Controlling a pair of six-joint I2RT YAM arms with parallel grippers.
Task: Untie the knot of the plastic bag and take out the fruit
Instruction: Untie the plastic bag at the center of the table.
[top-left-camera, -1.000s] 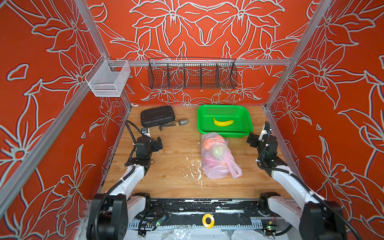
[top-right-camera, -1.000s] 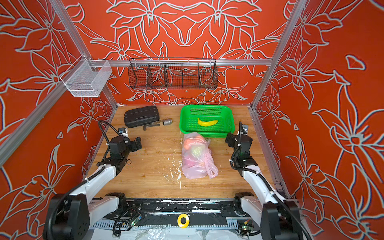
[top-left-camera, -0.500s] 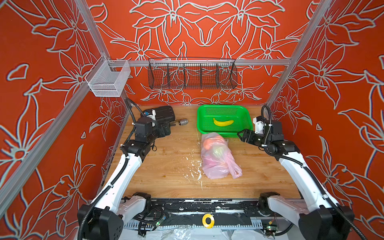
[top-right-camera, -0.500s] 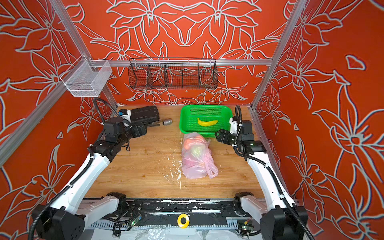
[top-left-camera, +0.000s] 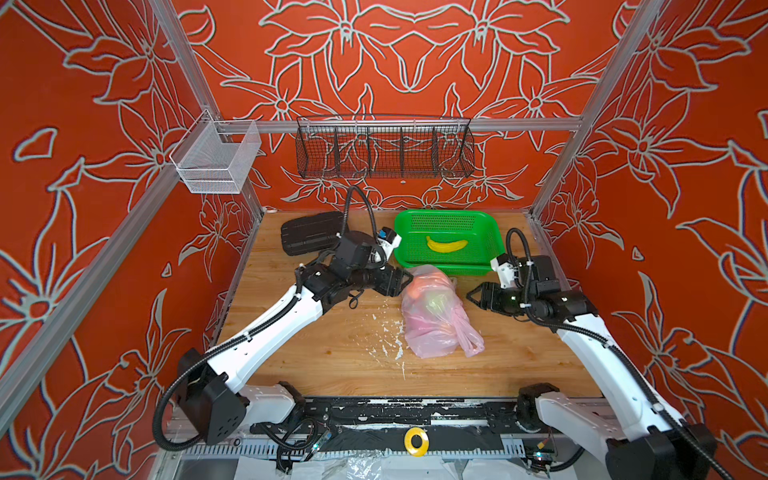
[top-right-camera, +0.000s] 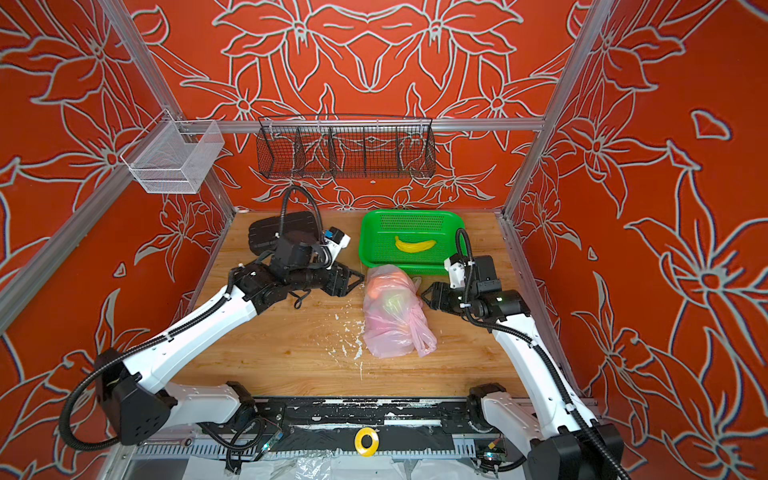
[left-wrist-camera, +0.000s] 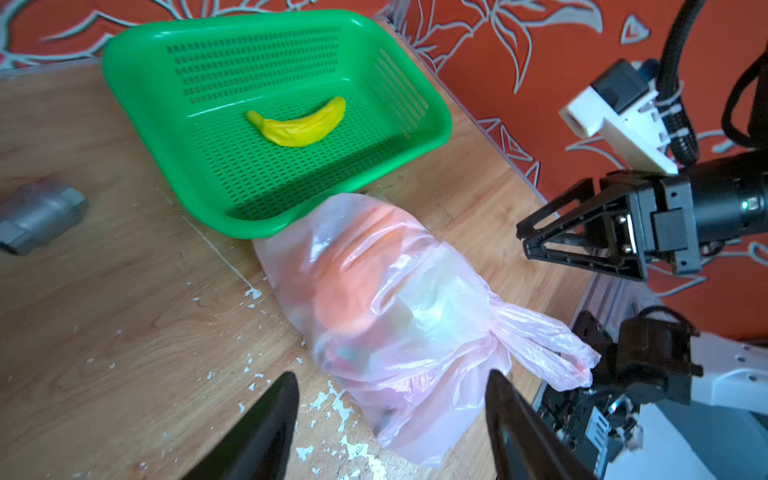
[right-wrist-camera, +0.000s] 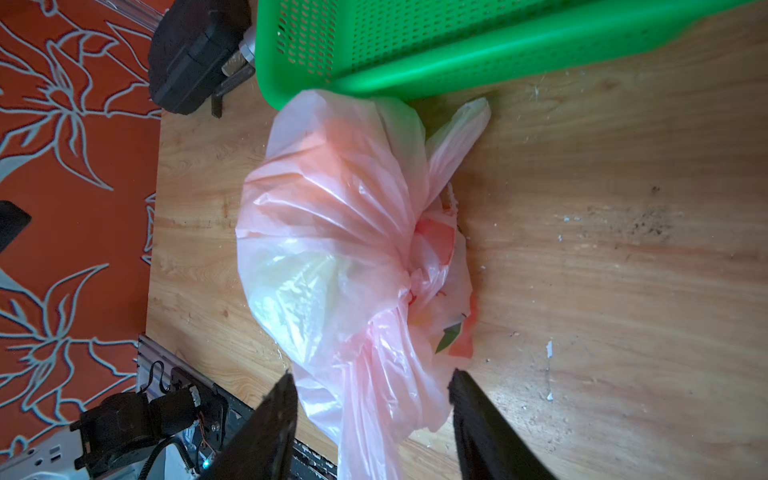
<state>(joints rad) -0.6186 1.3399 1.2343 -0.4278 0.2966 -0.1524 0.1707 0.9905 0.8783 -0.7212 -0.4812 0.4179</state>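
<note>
Approach stage: the knotted bag (top-left-camera: 432, 324), fruit (top-left-camera: 417, 289) inside, lies on the worktop (top-left-camera: 332, 353) against the green basket (top-left-camera: 440, 213). Left gripper (top-left-camera: 409, 279) and right gripper (top-left-camera: 469, 296) flank it, jaws apart, empty. Next, pinch the handles (top-left-camera: 471, 343) beside the knot (right-wrist-camera: 409, 278).

- The plastic bag (top-left-camera: 432, 320) sits mid-table, its far end pressed against the green basket (top-left-camera: 446, 269) rim. No way through there.
- The left gripper (top-left-camera: 405, 281) and right gripper (top-left-camera: 471, 296), jaws apart, flank the bag, each just beside it.
- On the bag's near side there's bare tabletop (top-left-camera: 332, 353), wide open up to the front rail (top-left-camera: 415, 409).
- The back-left corner is crowded with a black case (top-left-camera: 309, 232) and a metal piece (left-wrist-camera: 37, 216).
</note>
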